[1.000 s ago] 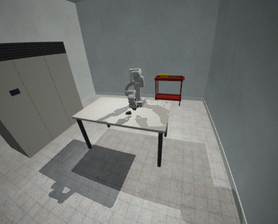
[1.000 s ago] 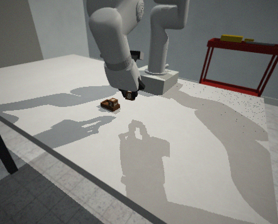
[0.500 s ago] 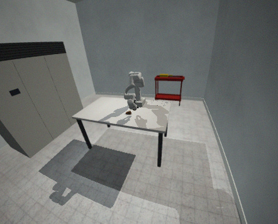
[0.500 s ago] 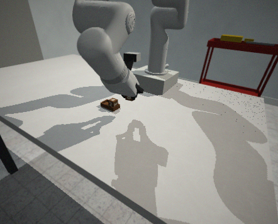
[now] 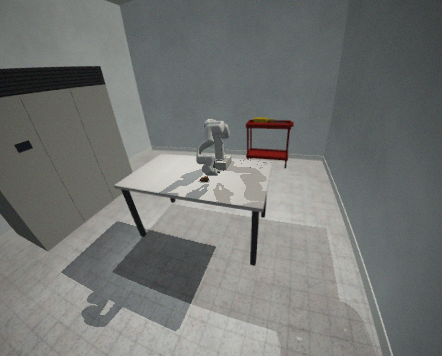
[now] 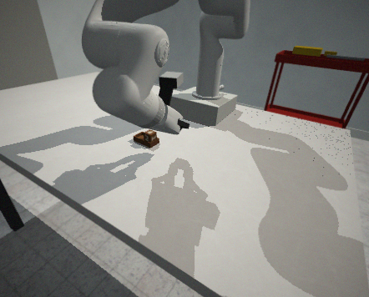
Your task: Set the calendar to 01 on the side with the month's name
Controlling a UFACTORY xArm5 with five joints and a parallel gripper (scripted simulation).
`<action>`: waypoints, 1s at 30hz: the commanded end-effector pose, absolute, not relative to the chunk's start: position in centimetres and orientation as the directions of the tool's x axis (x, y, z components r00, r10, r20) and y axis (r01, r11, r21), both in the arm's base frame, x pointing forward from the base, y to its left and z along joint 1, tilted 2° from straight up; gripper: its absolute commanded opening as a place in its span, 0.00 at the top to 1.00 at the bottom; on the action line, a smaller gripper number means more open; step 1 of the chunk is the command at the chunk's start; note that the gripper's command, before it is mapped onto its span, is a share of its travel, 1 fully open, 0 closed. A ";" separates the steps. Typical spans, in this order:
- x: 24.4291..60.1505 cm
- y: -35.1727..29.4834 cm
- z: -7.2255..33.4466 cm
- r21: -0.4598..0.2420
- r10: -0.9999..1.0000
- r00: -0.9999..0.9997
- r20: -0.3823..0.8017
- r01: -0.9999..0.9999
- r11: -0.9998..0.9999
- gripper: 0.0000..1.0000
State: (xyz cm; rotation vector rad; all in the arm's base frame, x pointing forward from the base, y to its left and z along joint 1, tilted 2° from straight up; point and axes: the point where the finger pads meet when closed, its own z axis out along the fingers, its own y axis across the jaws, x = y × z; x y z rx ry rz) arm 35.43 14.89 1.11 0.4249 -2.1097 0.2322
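Note:
The small brown calendar tray (image 6: 144, 141) lies flat on the white table, left of the arm's base; it also shows in the top view (image 5: 204, 178). One light wooden cube (image 6: 150, 134) stands in the tray. My gripper (image 6: 182, 123) hangs low just right of and behind the tray, tilted away from the camera. Only a dark fingertip shows past the white wrist. The gripper is shut on the other date cube, which the wrist hides. I cannot read any digits or the month's name.
The arm's base block (image 6: 204, 106) stands on the table behind the tray. A red cart (image 6: 322, 85) with yellow items stands beyond the table's far right edge. Grey cabinets (image 5: 44, 155) line the left wall.

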 end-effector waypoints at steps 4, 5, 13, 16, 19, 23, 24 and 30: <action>35.6 15.0 1.2 0.000 -0.209 -0.498 0.841 -0.387 0.922 0.73; 35.6 15.0 1.2 0.000 -0.209 -0.498 0.841 -0.387 0.922 0.73; 35.6 15.0 1.2 0.000 -0.209 -0.498 0.841 -0.387 0.922 0.73; 35.6 15.0 1.1 0.000 -0.209 -0.498 0.841 -0.387 0.922 0.73; 35.6 14.9 0.9 0.000 -0.209 -0.498 0.841 -0.387 0.922 0.73; 35.5 14.9 0.6 0.000 -0.209 -0.498 0.841 -0.387 0.922 0.73; 35.5 14.9 0.5 0.000 -0.209 -0.498 0.841 -0.387 0.922 0.73; 35.5 14.9 -0.1 0.000 -0.209 -0.498 0.841 -0.387 0.922 0.73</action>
